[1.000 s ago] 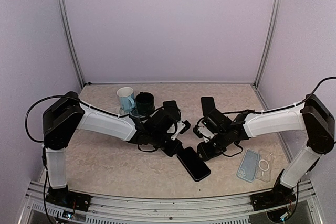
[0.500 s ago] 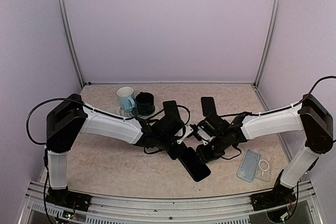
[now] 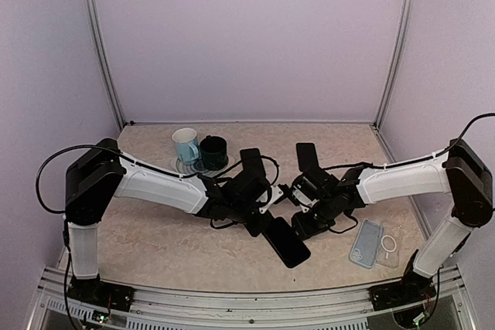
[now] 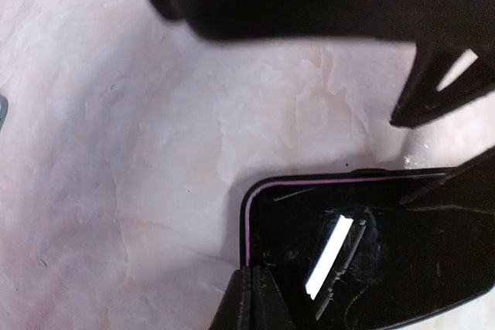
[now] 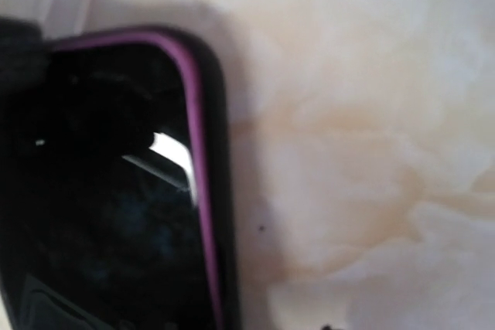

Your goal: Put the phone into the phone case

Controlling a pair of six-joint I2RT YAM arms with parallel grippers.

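The phone (image 3: 286, 242) lies flat and screen-up near the table's front middle. It is black, with a thin purple line inside a black rim (image 4: 246, 222). My left gripper (image 3: 261, 226) is shut, and its joined fingertips (image 4: 253, 291) rest on the phone's corner edge. My right gripper (image 3: 297, 226) is at the phone's opposite edge. In the left wrist view its two fingers (image 4: 437, 90) stand apart, one beside the phone and one over its rim. The right wrist view shows only the phone's rounded corner (image 5: 197, 75). The clear phone case (image 3: 374, 243) lies empty at the right front.
A pale blue mug (image 3: 186, 144) and a dark green mug (image 3: 213, 149) stand together behind the left arm. Both arms reach inward and nearly meet over the phone. Metal frame posts stand at the back corners.
The left arm has slid right toward the phone, and its fingers have closed fully at the phone's corner. The right gripper has edged left toward it. The phone has barely moved.
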